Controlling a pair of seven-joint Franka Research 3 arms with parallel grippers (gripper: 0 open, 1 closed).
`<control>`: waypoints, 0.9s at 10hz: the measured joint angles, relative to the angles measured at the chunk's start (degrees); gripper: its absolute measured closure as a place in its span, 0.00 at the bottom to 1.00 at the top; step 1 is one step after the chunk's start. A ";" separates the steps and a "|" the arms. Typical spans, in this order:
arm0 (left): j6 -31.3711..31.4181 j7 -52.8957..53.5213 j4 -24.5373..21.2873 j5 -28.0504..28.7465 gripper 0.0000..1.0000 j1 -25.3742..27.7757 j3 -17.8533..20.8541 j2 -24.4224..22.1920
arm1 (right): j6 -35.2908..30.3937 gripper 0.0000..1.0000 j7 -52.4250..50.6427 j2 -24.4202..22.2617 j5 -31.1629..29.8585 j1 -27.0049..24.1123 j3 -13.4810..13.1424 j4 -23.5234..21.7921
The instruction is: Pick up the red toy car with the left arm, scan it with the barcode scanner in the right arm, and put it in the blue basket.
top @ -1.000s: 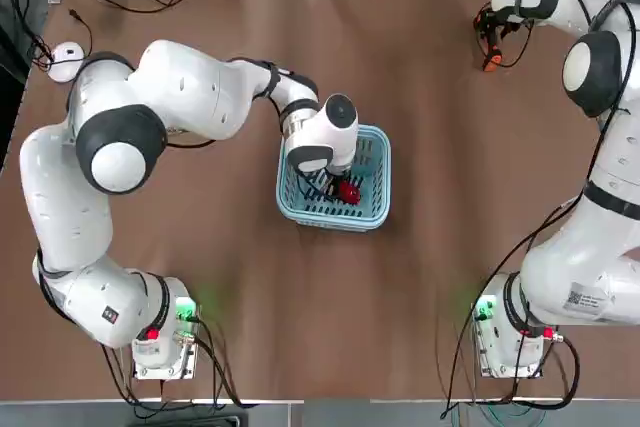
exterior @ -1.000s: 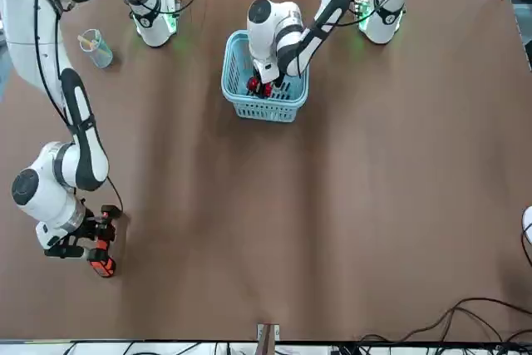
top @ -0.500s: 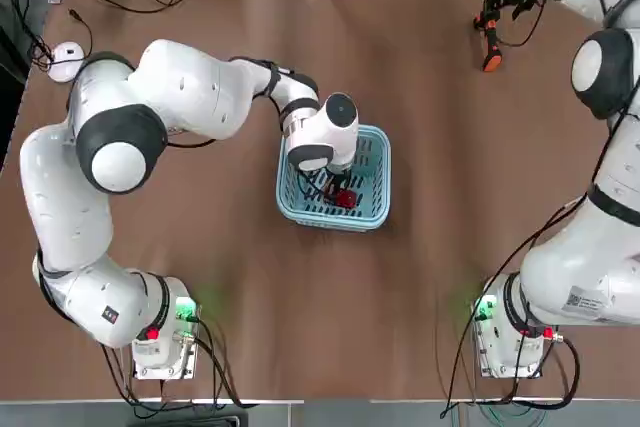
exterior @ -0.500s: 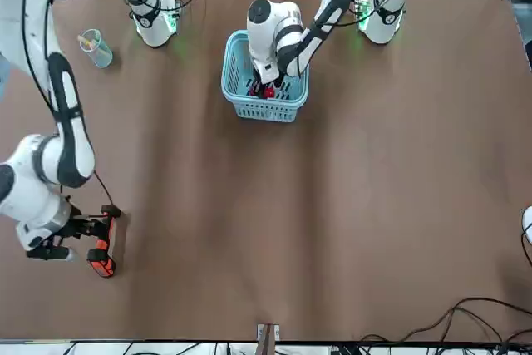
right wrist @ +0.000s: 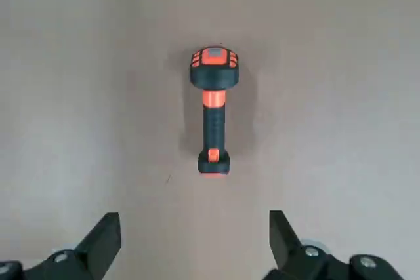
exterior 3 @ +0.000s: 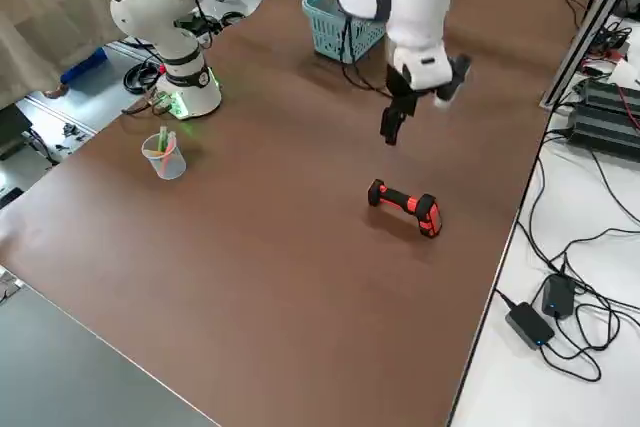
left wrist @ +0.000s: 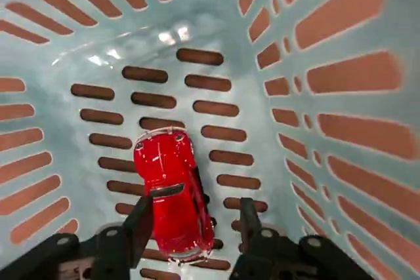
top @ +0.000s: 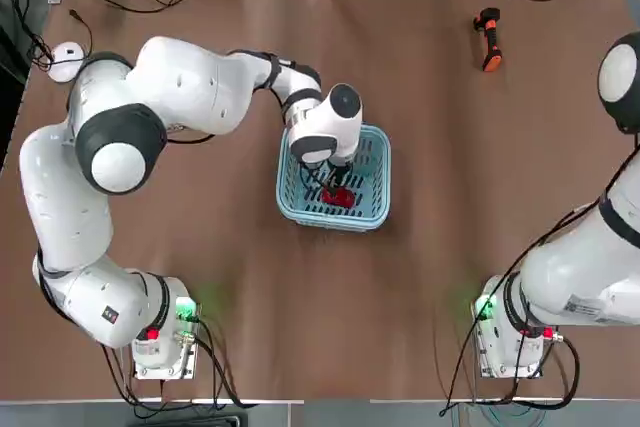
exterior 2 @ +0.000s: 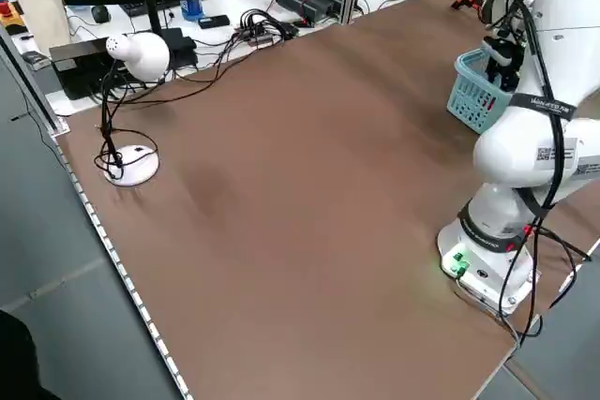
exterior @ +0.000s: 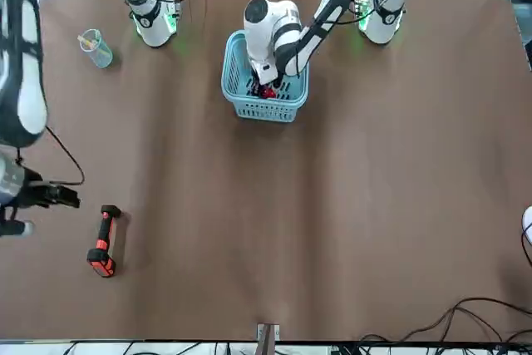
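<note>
- Nearly done: the red toy car (left wrist: 172, 195) lies on the blue basket (top: 372, 209) floor, frame centre, between the left pincer's (left wrist: 194, 227) spread fingers, ungripped.
- Right pincer (right wrist: 194, 240) gapes empty above the barcode scanner (right wrist: 213, 117) lying on the desk (top: 430, 147), upper right.

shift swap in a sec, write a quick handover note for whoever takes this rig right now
Left gripper: open, down inside the blue basket, fingers either side of the red toy car, which lies on the basket floor.
Right gripper: open, empty, raised above the barcode scanner, which lies on the table at the far right.
Done: car is in the basket, scanner set down.
Left: lift the left arm clear of the basket and park both arms.
</note>
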 joint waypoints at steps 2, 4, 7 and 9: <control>-3.66 0.00 0.85 -0.33 0.38 0.04 -0.87 -2.49 | -7.04 0.00 0.08 -5.76 0.00 0.77 0.18 0.06; -8.40 1.39 1.15 -1.81 0.37 0.08 -1.30 -7.00 | -11.27 0.00 2.51 -9.23 0.00 2.28 0.31 0.00; -16.57 5.44 1.37 -2.28 0.26 1.81 -1.21 -14.63 | -18.89 0.00 5.31 -13.17 -0.06 4.53 0.37 0.01; -19.03 12.79 1.35 -3.89 0.22 6.86 -1.15 -20.33 | -22.59 0.00 5.31 -16.71 -0.07 4.54 0.31 -0.05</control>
